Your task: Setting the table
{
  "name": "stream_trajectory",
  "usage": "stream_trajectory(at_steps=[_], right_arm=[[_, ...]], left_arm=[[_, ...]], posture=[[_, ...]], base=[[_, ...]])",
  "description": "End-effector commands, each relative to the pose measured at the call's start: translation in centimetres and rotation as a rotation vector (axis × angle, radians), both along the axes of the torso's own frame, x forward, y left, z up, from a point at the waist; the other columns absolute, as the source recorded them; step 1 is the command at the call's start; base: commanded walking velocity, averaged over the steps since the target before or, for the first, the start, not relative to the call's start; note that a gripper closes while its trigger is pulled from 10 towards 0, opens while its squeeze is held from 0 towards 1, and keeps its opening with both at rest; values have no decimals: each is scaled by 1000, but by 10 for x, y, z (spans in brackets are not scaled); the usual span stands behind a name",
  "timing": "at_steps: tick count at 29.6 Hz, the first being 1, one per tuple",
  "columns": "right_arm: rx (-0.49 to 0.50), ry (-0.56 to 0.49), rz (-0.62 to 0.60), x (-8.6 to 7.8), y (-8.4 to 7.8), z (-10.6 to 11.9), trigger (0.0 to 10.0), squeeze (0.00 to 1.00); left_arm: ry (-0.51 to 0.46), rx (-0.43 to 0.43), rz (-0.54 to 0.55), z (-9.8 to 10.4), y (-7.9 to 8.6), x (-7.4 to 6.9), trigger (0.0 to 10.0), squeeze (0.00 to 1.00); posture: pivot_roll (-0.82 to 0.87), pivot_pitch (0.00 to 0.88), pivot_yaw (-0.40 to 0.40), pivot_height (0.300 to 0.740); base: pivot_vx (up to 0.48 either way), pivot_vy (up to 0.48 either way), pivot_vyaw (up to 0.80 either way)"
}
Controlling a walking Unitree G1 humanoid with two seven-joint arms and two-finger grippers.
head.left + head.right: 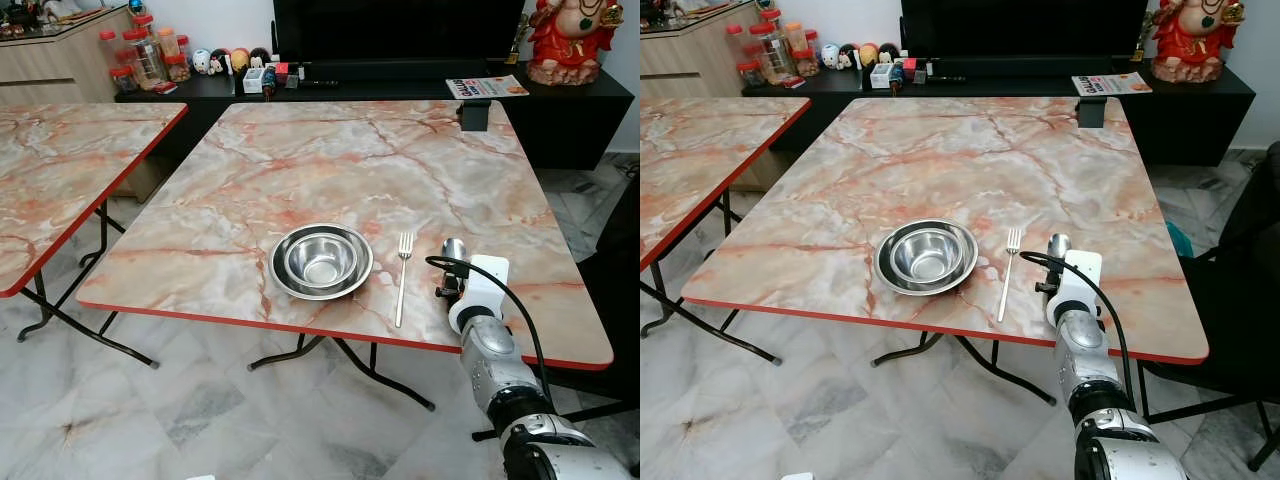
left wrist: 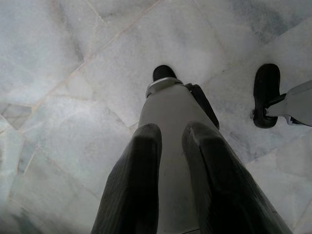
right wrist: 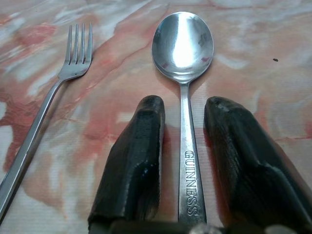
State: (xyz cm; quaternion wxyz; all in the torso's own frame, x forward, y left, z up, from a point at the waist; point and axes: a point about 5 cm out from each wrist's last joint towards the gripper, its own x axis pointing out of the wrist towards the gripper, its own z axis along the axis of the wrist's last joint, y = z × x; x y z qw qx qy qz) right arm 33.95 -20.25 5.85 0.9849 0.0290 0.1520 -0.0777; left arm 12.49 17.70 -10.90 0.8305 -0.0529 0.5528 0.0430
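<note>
Sitting near the front edge of the marble-patterned, red-rimmed tabletop (image 1: 300,170) is a round steel bowl nested in a steel plate (image 1: 321,261); a slim silver fork (image 1: 402,277) is lying right of it; the right claw (image 3: 184,141), released, is straddling a silver spoon (image 3: 184,73) lying flat. The left claw (image 2: 170,180) is hanging parted over pale floor tiles (image 2: 58,73).

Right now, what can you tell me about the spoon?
The spoon is shiny silver metal with an oval bowl facing up and a straight handle stamped GUINNESS. It lies flat on the marble-patterned table, right of the fork. The right gripper is open, one black finger on each side of the handle, with gaps between.
</note>
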Motion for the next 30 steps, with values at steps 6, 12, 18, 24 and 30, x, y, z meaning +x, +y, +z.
stream_trajectory(at_steps=[6,12,18,24,30], right_arm=[[7,-102,-3,2,1,9,10000,0],[-38,-209,23,-2,3,19,10000,0],[-75,-272,26,-11,1,22,10000,0],[-106,-385,19,-21,-2,35,10000,0],[-124,-419,39,-20,0,43,10000,0]], left_arm=[[26,17,-3,-2,3,-6,10000,0],[26,15,-5,-2,3,-5,10000,0],[26,12,-8,-2,3,-5,10000,0],[-21,8,-4,1,2,4,10000,0],[-29,5,-8,2,2,7,10000,0]], posture=[[-322,0,76,740],[-324,0,77,740],[-334,0,78,740],[-340,0,89,740],[-345,0,94,740]], base=[[0,0,0],[0,0,0],[0,0,0],[0,0,0],[0,0,0]])
